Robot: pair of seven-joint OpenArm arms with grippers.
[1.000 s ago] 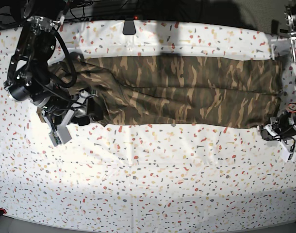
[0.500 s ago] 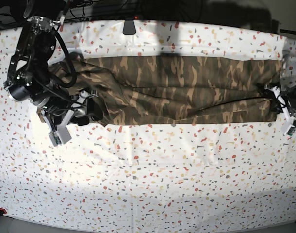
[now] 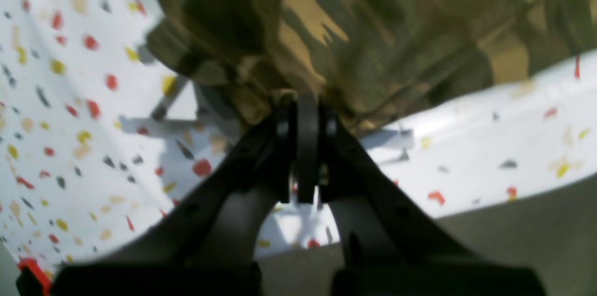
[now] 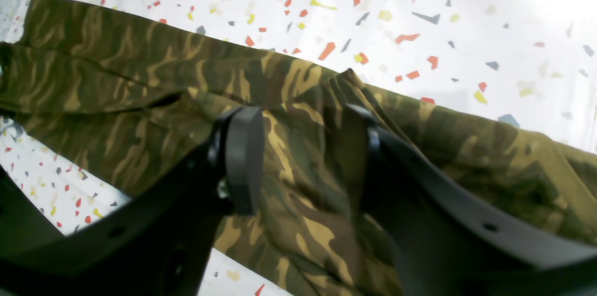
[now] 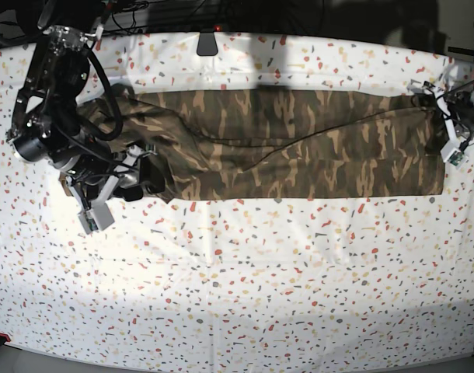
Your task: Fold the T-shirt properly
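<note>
Left wrist view: left pincer (image 3: 305,114) pressed together on a bunched corner of the T-shirt (image 3: 373,30), camouflage cloth gathered right at the fingertips. White speckled cloth (image 3: 70,114) spread on both sides of the shirt, with a grey strip of bare floor or counter edge below it (too blurred to tell which).

Right wrist view: right pincer (image 4: 303,147) standing apart, one dark finger (image 4: 242,165) on each side of a rumpled ridge of the T-shirt (image 4: 140,77), clamped on nothing. Shirt running as a long folded band across the speckled cloth (image 4: 419,16), creases along its length.

Base view: T-shirt (image 5: 299,148) stretched as a long narrow band along the far half of the counter (image 5: 237,311), covered by the speckled cloth (image 5: 260,256). Right pincer (image 5: 140,175) high over the shirt's end at that view's left, beside the bulky black arm (image 5: 54,101). Left pincer (image 5: 433,99) at the shirt's opposite end, at its far corner, the cloth pulled up toward it.
</note>
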